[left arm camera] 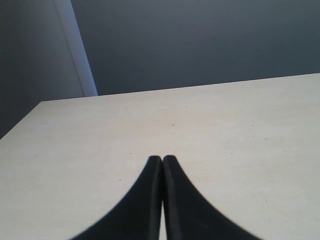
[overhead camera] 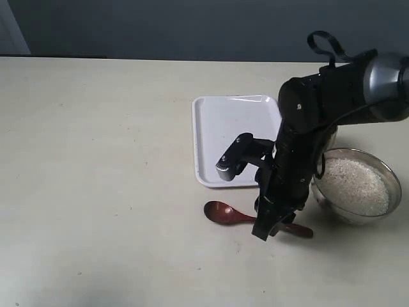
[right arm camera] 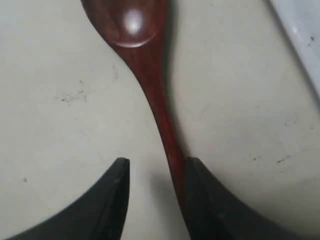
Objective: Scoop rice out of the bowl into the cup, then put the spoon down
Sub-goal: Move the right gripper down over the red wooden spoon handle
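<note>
The dark reddish-brown spoon (overhead camera: pixel 222 212) lies flat on the table, oval bowl to the left, handle end (overhead camera: pixel 301 231) poking out past my right arm. My right gripper (right arm camera: pixel 156 165) is open and straddles the handle (right arm camera: pixel 159 107); one finger touches it, the other stands apart with table showing between. The wide steel bowl (overhead camera: pixel 388 173) full of white rice (overhead camera: pixel 355 184) stands just right of that arm. The cup is hidden or out of view. My left gripper (left arm camera: pixel 162 159) is shut on nothing, over bare table; it does not show in the exterior view.
A white rectangular tray (overhead camera: pixel 220 128) lies behind the spoon, its corner (right arm camera: pixel 300 30) near the right gripper. The right arm (overhead camera: pixel 307 128) leans over the bowl's left rim. A dark wall (left arm camera: pixel 200 40) runs beyond the table's far edge.
</note>
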Tool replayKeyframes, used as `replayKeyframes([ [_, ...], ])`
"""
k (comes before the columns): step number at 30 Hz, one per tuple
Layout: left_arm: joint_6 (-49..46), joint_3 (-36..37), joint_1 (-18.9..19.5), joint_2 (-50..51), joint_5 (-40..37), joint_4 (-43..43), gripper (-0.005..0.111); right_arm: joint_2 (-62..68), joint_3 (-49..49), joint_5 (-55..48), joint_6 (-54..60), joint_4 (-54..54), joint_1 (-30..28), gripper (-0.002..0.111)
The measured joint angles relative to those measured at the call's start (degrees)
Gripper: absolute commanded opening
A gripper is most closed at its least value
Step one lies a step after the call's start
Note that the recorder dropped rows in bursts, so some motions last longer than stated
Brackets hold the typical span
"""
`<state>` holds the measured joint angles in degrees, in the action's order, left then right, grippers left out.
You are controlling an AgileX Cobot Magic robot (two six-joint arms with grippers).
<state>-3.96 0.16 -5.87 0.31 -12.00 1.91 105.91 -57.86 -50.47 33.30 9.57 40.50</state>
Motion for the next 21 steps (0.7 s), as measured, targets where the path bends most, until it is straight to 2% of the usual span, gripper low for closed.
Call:
replayKeyframes([
  [9, 0.0, 0.0, 0.0, 0.0, 0.0, 0.0, 0.0, 1.1, 0.0, -3.3, 0.0, -2.7, 0.1, 0.036],
  [21, 0.0, 0.0, 0.0, 0.0, 0.0, 0.0, 0.0, 4.0, -0.4, -2.0, 0.1, -5.1, 0.1, 0.036],
])
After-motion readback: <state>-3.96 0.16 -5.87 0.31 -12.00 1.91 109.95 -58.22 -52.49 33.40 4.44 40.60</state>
